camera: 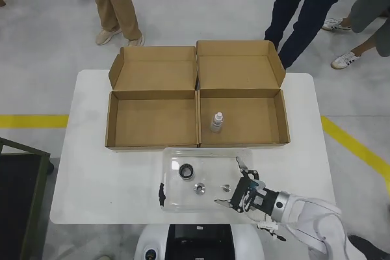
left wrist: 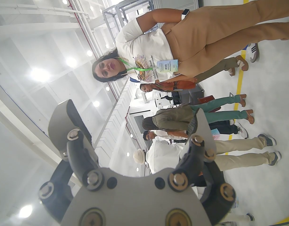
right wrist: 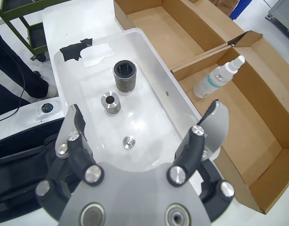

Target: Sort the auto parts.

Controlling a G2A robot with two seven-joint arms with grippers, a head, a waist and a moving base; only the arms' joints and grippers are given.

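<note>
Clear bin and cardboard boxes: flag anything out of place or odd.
A plastic spray bottle stands upright in one cardboard box; it hardly looks like an auto part. On the end wall of the clear bin, black tape is torn and ragged beside a paper label.

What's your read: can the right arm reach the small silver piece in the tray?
Probably yes. The right gripper is open above the open-topped tray, the small piece lying alone just below it; the dark cylinder and silver cylinder stand farther off.

Bright, even; ceiling lights (left wrist: 39, 75) flare; glare on clear tray (right wrist: 158, 71)
</note>
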